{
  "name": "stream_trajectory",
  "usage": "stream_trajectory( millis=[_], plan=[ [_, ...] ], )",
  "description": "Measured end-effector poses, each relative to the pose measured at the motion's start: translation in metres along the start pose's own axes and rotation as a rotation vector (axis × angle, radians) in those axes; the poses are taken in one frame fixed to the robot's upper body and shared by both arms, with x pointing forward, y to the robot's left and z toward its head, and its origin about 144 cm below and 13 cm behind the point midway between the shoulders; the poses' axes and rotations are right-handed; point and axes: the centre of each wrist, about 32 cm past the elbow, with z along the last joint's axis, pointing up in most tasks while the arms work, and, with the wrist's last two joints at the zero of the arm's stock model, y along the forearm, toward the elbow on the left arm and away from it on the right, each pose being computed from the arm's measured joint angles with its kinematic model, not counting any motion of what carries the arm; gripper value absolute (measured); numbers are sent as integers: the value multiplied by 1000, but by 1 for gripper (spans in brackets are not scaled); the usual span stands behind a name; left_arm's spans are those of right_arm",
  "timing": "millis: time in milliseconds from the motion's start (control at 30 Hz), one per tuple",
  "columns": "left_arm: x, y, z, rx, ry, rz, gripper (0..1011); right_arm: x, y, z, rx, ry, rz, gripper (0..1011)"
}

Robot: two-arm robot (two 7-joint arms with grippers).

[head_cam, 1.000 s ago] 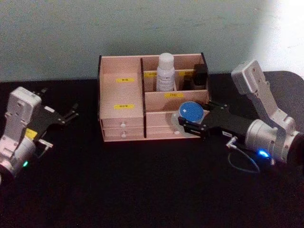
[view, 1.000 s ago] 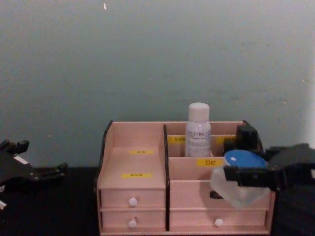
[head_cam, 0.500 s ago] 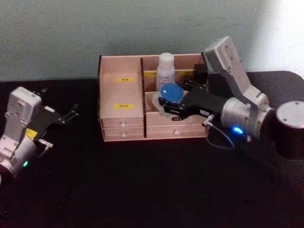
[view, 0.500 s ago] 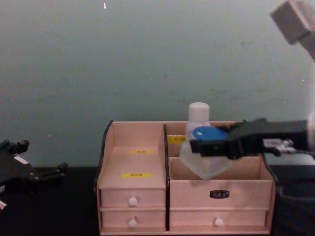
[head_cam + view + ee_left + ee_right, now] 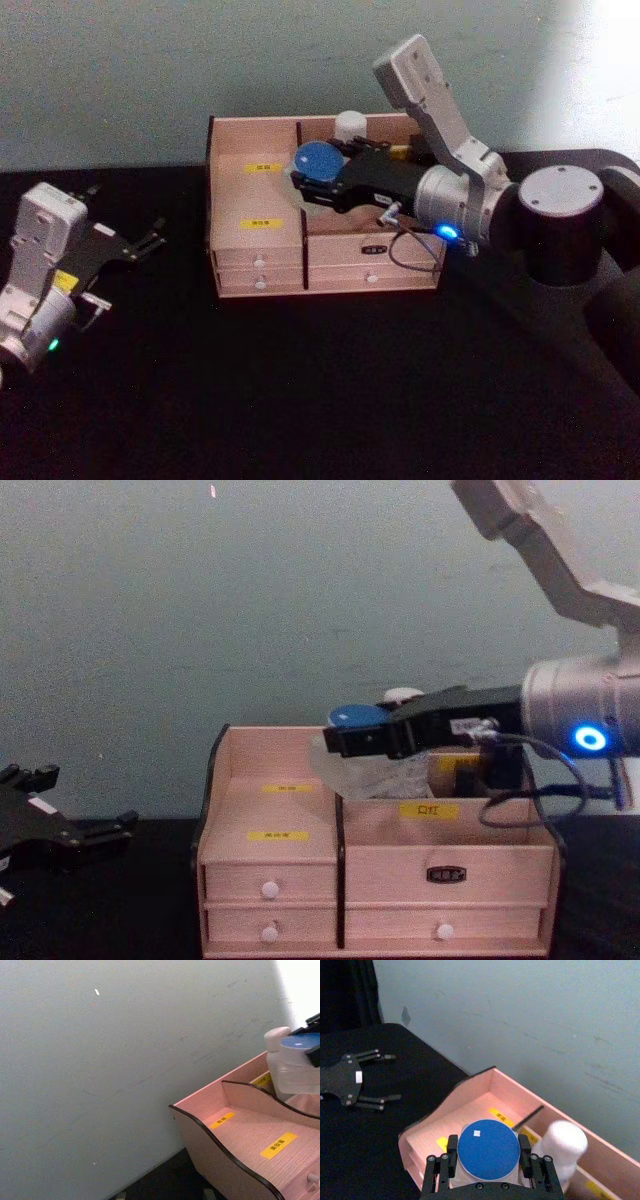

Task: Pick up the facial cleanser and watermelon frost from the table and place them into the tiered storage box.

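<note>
My right gripper is shut on the facial cleanser, a clear tube with a round blue cap. It hangs above the tiered storage box, over the black divider between the stepped left side and the right compartments. The chest view has the tube across the box's top edge. A white bottle, probably the watermelon frost, stands in a back right compartment. My left gripper rests open over the table, left of the box.
The box stands on a black table against a pale blue-green wall. It has yellow labels and small front drawers with white knobs. A dark object sits in the right rear compartment. Open table lies in front of the box.
My right arm has lifted the blue-capped tube from in front of the box's right side and carried it up and leftward over the box. The left arm has stayed still.
</note>
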Motion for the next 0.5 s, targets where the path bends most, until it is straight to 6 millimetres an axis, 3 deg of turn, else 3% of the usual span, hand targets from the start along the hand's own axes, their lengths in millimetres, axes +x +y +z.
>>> stream_trajectory(
  millis=[500],
  plan=[
    [0, 0, 0, 0, 0, 0, 1001, 2, 35, 9, 10, 15, 36, 720]
  ],
)
